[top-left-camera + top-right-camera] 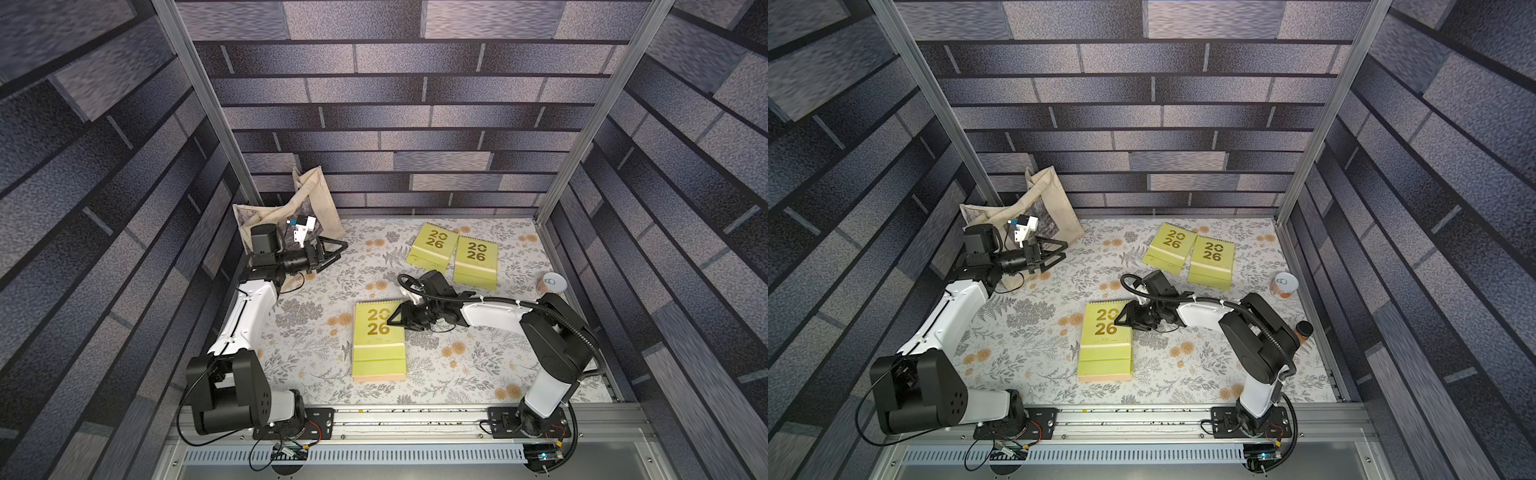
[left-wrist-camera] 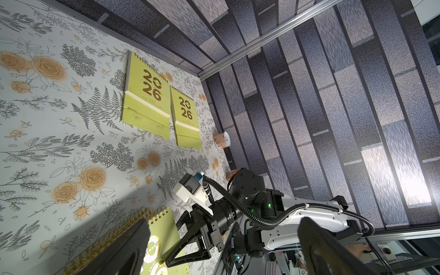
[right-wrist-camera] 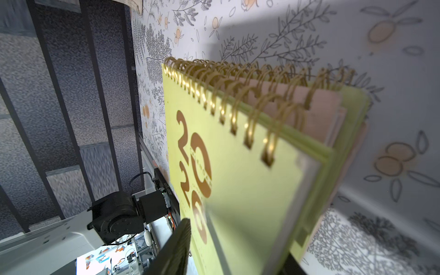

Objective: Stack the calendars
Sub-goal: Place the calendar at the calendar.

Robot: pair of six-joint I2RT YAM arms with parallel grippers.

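The bench [image 1: 478, 374], covered in a flower-print cloth, fills the floor of a booth with brick-pattern walls. The left arm [image 1: 245, 316] reaches along the left side towards the far corner. The right arm [image 1: 490, 313] reaches from the right towards the middle.

A cream tote bag [image 1: 309, 199] slumps in the far left corner.

A stack of calendars [image 1: 378, 340] lies flat near the middle of the bench. A green "2026" cover is on top, and a peach edge shows at the near end. The right wrist view shows peach and green layers under the gold spirals [image 3: 238, 100].

Two more lie flat at the far right, well apart from the stack. The tilted green calendar [image 1: 432, 247] touches the straight green calendar [image 1: 476, 259] on its right.

The left end effector [image 1: 338, 251] hangs just in front of the tote bag with its jaws spread wide and nothing between them. The right end effector [image 1: 392, 318] is at the far right corner of the stack, with its jaws partly apart on either side of that corner. Whether they press on it cannot be told.

A small white-topped can [image 1: 552, 282] stands by the right wall.
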